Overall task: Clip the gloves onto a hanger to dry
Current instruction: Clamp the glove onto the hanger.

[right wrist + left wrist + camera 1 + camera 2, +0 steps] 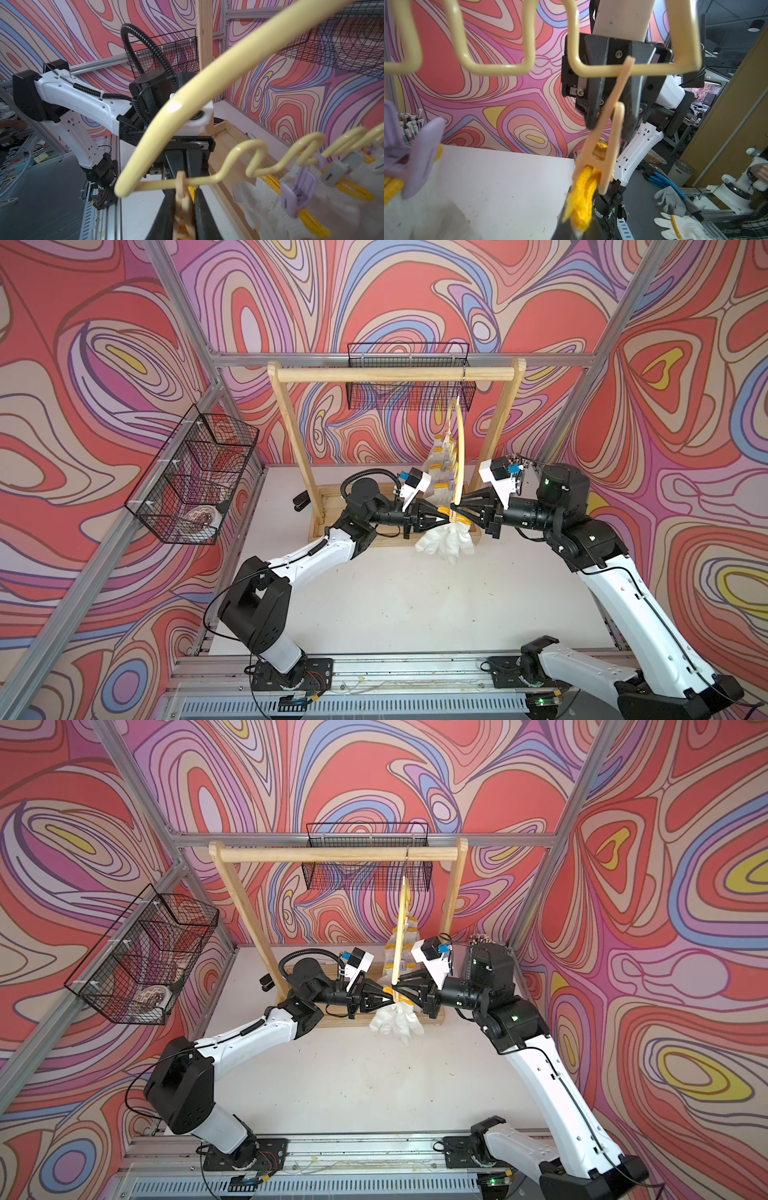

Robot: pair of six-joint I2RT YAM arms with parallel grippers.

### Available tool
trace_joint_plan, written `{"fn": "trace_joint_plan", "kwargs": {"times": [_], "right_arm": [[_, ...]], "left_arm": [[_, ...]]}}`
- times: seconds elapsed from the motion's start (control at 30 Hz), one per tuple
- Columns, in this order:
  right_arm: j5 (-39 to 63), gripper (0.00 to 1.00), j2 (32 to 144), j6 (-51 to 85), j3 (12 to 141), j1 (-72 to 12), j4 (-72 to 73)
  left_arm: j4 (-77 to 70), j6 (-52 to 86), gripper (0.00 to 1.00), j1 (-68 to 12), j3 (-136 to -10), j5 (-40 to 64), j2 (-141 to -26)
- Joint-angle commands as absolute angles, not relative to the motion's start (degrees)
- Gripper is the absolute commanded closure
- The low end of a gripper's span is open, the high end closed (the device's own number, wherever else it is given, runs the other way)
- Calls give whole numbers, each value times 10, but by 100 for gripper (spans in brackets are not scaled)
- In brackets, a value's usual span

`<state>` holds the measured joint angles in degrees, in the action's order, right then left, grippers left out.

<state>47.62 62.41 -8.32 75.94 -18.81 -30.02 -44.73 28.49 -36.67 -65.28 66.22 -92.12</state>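
Where two jaws meet: one clip (612, 94), one glove (445, 540).

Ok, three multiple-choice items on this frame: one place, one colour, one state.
1. The hanger is: A hung on the wooden rail; B flat on the floor; C outside the cell.
2. The clip held in the right hand is: A purple; B peach; C grey.
3. The left hand is: A open; B shut on the yellow cuff of a glove; C out of view.
A, both top views show it dangling from the rail; B, the left wrist view shows it; B, it pinches the cuff.
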Motion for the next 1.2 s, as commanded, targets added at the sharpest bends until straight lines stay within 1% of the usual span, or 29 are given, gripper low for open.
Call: {"fn": "trace_joint_plan", "kwargs": {"times": [0.0, 0.2, 0.67, 0.7, 0.87, 1.03, 1.1, 1.13, 1.17], "right_arm": [[462, 100, 628, -91, 760, -188, -322], [454, 100, 624, -109, 763, -187, -342], [446, 100, 621, -95, 761, -187, -339], [445, 97, 622, -93, 761, -187, -340], [446, 72, 624, -91, 764, -187, -347], [447, 61, 623, -90, 765, -187, -351], [447, 55, 624, -88, 766, -187, -356], [447, 42, 624, -89, 766, -187, -360], [447, 36, 624, -89, 765, -187, -362]], "left_arm": [[-463, 308, 100, -364, -681, 672, -918], [-430, 308, 100, -364, -693, 669, -918], [-415, 275, 100, -364, -667, 669, -891], [-416, 273, 100, -364, -666, 669, -890], [-406, 265, 100, -363, -667, 671, -885], [-398, 258, 100, -364, -667, 667, -880], [-396, 254, 100, -364, -667, 664, -878], [-398, 254, 100, -364, -666, 662, -877], [-398, 253, 100, -363, -666, 660, -876]]}}
